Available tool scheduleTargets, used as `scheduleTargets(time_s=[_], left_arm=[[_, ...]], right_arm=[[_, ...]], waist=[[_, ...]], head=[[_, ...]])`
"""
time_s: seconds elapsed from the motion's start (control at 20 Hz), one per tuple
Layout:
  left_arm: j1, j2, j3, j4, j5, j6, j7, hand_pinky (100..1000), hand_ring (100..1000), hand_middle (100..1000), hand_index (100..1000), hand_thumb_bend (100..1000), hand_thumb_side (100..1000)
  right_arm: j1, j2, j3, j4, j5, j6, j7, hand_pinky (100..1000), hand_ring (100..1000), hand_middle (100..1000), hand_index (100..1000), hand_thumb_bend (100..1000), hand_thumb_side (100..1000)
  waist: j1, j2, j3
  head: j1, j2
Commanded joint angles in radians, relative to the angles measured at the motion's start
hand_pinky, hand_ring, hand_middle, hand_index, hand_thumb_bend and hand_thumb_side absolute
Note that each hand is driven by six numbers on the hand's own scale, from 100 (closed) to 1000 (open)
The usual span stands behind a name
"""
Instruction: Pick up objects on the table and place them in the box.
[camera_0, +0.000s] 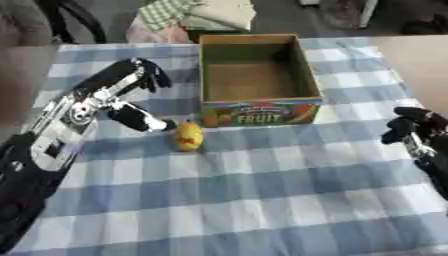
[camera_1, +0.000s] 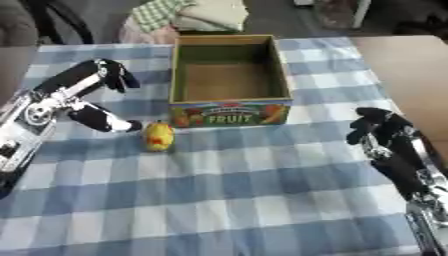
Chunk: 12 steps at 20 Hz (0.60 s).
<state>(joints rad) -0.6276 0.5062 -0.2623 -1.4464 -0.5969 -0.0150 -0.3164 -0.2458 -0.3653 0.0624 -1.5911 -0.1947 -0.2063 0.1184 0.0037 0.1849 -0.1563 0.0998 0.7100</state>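
Toward the far edge of the blue-and-white checked tablecloth (camera_0: 262, 190), a cardboard fruit box (camera_0: 258, 75) stands open, showing only its bare bottom. Just in front of its near left corner lies a small yellow fruit-shaped object (camera_0: 187, 136). The left hand (camera_0: 122, 95) hovers beside it, fingers spread apart, thumb tip close to the yellow object, whether touching I cannot tell. The right hand (camera_1: 378, 131) hovers near the table's right edge, fingers curled, holding nothing.

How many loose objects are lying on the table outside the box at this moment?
1: a small yellow object lies on the checked tablecloth, just before the box's front left corner, beside the left hand's thumb. The box looks empty inside.
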Motion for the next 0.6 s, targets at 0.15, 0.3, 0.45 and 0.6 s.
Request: scheduleTargets(time_s=[0.15,0.3,0.45,0.6], left_arm=[[-0.027,-0.007,-0.025,0.026,-0.025,-0.024,-0.017,664,610,610,710,650,225],[-0.026,-0.009,-0.034,0.034,-0.029,-0.032,-0.031,664,612,611,711,651,225],[-0.022,-0.012,-0.041,0.042,-0.033,-0.036,-0.044,664,612,611,712,653,224],[-0.023,-0.016,-0.047,0.051,-0.039,-0.040,-0.047,663,611,611,712,657,224]], right_arm=[[-0.010,-0.013,-0.003,-0.016,0.001,-0.002,0.002,584,562,576,767,100,369],[-0.011,-0.013,-0.003,-0.015,0.001,-0.002,0.002,584,561,576,767,100,370],[-0.010,-0.013,-0.003,-0.014,0.000,-0.002,0.003,584,561,577,767,100,370],[-0.011,-0.012,-0.002,-0.014,0.000,-0.002,0.004,584,561,576,767,100,371]], waist=[[0.001,-0.012,-0.005],[0.002,-0.012,-0.006],[0.003,-0.014,-0.006],[0.003,-0.014,-0.006]], head=[[0.000,-0.011],[-0.001,-0.011],[-0.001,-0.010],[-0.001,-0.011]])
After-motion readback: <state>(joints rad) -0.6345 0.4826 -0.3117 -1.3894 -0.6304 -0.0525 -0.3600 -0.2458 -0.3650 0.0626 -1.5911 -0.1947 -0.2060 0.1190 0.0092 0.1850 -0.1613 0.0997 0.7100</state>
